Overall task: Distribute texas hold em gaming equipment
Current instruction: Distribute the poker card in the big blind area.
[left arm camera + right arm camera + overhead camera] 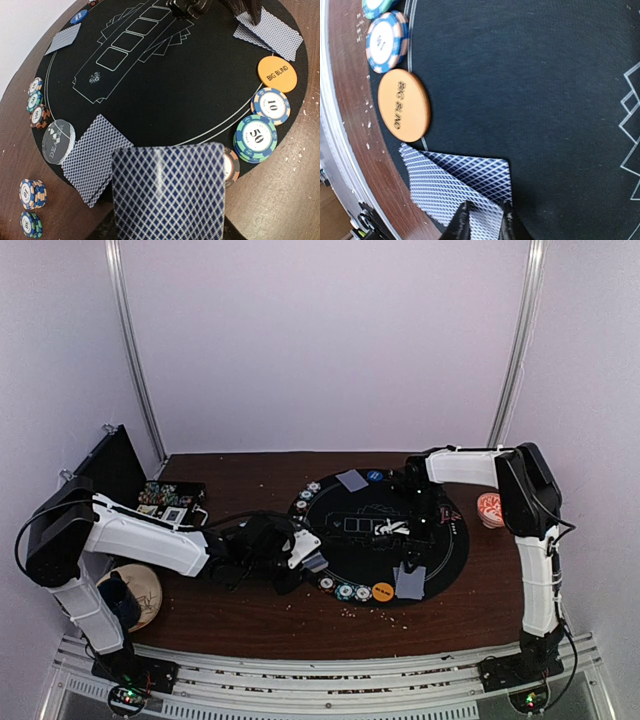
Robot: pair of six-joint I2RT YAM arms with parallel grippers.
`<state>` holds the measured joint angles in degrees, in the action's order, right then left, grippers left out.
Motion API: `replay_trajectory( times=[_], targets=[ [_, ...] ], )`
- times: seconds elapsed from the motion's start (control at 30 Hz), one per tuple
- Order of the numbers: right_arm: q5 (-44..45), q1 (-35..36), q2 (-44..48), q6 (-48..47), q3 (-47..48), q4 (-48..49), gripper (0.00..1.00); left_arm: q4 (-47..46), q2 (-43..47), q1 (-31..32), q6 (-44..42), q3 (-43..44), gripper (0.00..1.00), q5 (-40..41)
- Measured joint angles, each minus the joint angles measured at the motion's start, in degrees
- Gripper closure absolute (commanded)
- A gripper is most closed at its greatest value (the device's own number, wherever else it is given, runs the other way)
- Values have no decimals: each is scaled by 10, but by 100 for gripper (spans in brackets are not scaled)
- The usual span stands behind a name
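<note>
Robot lab test cell.
White panel walls [320, 340], alu. posts [133, 340]; left arm [140, 535] & right arm [538, 570] bolted to rail [330, 670] at wood table [250, 615] edge.

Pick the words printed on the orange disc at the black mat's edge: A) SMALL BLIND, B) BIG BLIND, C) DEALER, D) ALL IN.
B: the orange disc plainly reads BIG BLIND, lying just beside the 10 chip.

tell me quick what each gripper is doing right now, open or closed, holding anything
Left gripper: closed on playing cards.
Right gripper: slightly open, empty, tips over the two cards lying on the mat.
</note>
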<state>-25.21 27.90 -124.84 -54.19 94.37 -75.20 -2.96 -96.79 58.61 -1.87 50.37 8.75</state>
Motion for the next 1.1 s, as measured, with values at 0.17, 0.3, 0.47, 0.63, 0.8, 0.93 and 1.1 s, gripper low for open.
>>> replay_trajectory(
  times=[0.17, 0.3, 0.47, 0.63, 0.8, 0.93, 1.1],
  targets=[
    [13, 0, 0, 10, 0, 14, 70, 0, 0, 0, 0, 0, 83, 0],
    [17, 0, 0, 17, 2, 16, 66, 0, 0, 0, 0, 0, 83, 0],
    [32, 3, 1, 25, 10, 20, 61, 0, -1, 0, 0, 0, 83, 0],
    [47, 3, 24, 35, 20, 28, 55, 0, -2, 0, 0, 0, 83, 0],
    [52, 3, 72, 36, 31, 25, 53, 0, -3, 0, 0, 0, 82, 0],
    [59, 3, 96, 36, 31, 23, 53, 0, -3, 0, 0, 0, 83, 0],
    [61, 3, 94, 42, 20, 32, 53, 0, -3, 0, 0, 0, 82, 0]
  ],
)
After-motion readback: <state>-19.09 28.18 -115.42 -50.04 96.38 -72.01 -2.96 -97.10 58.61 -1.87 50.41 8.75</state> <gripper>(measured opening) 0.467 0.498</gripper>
